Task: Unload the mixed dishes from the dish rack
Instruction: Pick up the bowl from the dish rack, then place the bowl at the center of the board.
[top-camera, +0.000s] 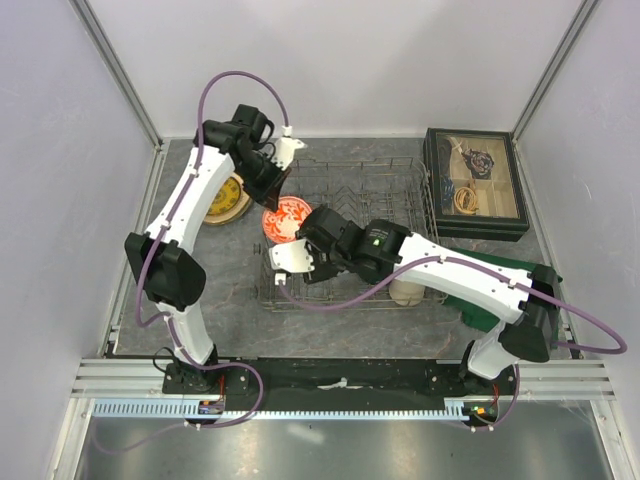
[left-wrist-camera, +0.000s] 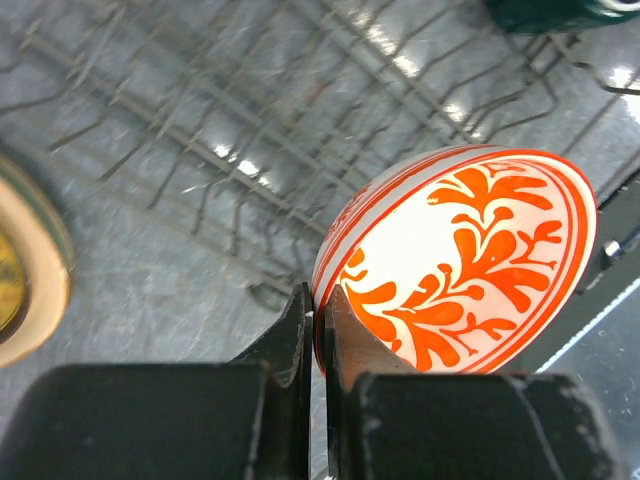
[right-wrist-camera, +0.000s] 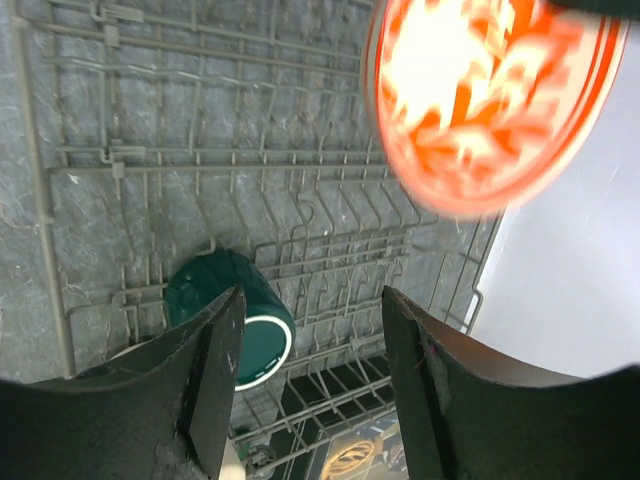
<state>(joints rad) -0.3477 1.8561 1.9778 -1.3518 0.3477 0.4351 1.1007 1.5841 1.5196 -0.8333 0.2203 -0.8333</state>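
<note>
Left end effector (left-wrist-camera: 318, 300) pinches the red-and-white bowl (left-wrist-camera: 460, 260) by its rim above the rack (top-camera: 390, 180). Right end effector (right-wrist-camera: 312, 300) hangs spread, empty. A plate (top-camera: 230, 195) is on the tabletop (top-camera: 330, 320); the mug (right-wrist-camera: 215, 275) is not yet out.

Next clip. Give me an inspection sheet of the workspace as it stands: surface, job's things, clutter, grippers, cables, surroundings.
Surface: dark grey tabletop, no spills seen.
Job's things: rack mid-table; bowl held at its left end; mug in the rack; tumbler partly hidden under the right arm; plate on the table left of the rack.
Clutter: box far right; cloth near right.
Grippers: left gripper shut on the bowl's rim; right gripper open, holding nothing.
Cables: purple cables loop free, none seen snagged.
Surroundings: white walls, metal frame; nothing else seen.
</note>
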